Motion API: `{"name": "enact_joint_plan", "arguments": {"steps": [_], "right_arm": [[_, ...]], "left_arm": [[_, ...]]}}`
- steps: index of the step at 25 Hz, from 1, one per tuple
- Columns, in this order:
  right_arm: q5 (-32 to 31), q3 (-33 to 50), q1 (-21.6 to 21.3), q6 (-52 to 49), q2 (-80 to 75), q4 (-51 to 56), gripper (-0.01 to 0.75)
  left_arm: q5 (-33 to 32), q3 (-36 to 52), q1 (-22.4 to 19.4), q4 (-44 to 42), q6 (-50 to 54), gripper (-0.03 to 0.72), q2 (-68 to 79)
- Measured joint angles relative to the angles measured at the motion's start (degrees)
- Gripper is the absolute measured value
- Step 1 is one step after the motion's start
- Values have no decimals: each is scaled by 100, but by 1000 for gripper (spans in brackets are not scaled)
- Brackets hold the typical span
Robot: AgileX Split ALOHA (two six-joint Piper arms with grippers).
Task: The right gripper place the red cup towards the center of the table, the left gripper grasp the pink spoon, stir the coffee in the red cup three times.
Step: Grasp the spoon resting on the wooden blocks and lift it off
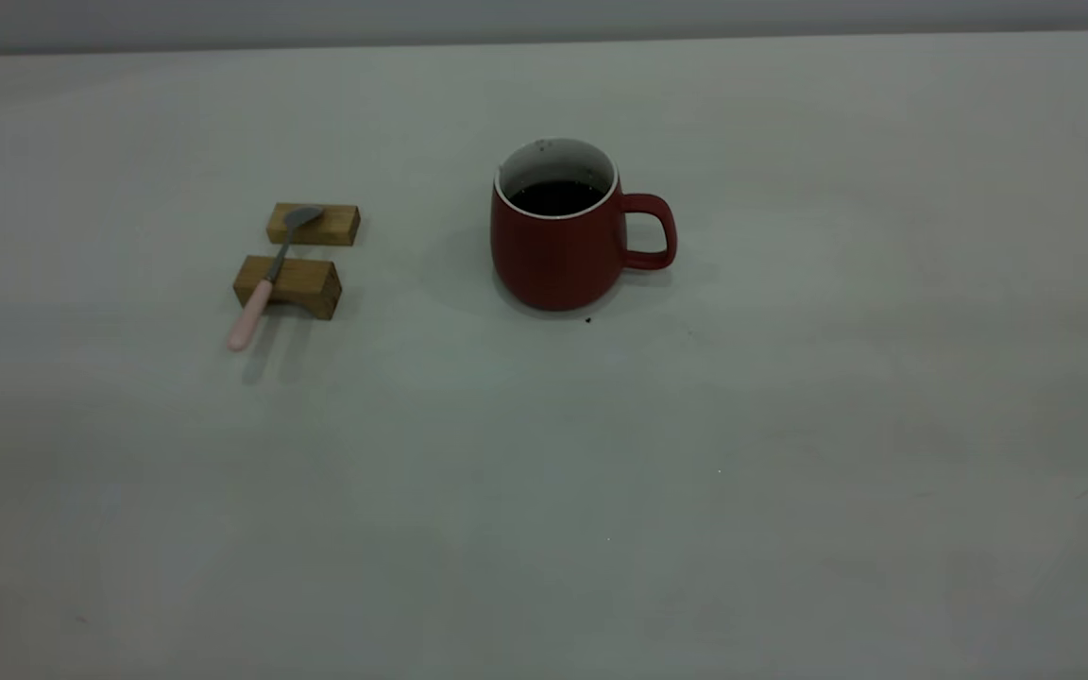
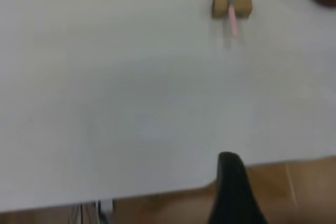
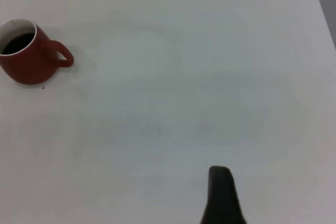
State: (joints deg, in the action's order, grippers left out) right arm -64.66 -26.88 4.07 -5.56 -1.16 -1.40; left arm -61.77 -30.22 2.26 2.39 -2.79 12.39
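The red cup (image 1: 558, 241) stands upright near the middle of the table (image 1: 790, 425), its handle pointing right. Dark coffee (image 1: 556, 196) fills it partway. The pink spoon (image 1: 265, 283) lies across two tan wooden blocks at the left, bowl on the far block, pink handle overhanging the near one. Neither arm appears in the exterior view. A black part of my left gripper (image 2: 229, 182) hangs over the table's near edge, far from the spoon (image 2: 231, 17). My right gripper (image 3: 220, 195) hovers over bare table, well away from the cup (image 3: 29, 59).
The far wooden block (image 1: 314, 224) and near wooden block (image 1: 287, 285) sit left of the cup. A small dark speck lies by the cup's base. Brown floor (image 2: 294, 192) shows beyond the table edge in the left wrist view.
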Motion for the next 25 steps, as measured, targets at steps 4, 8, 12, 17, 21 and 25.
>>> {"name": "enact_joint_plan", "arguments": {"steps": [4, 8, 12, 17, 21, 25], "right_arm": [[0, 0, 0, 0, 0, 0, 588], [0, 0, 0, 0, 0, 0, 588], [0, 0, 0, 5, 0, 0, 588], [0, 0, 0, 5, 0, 0, 588], [0, 0, 0, 5, 0, 0, 588], [0, 0, 0, 5, 0, 5, 588]], "left_arm": [[447, -48, 0, -6, 14, 594, 1165], [1033, -64, 0, 69, 19, 597, 2433], [1682, -264, 0, 103, 112, 594, 3679], [2330, -697, 0, 119, 279, 594, 5463], [2868, -1157, 0, 125, 375, 594, 6757], [3384, -1640, 74, 136, 464, 593, 7928]]}}
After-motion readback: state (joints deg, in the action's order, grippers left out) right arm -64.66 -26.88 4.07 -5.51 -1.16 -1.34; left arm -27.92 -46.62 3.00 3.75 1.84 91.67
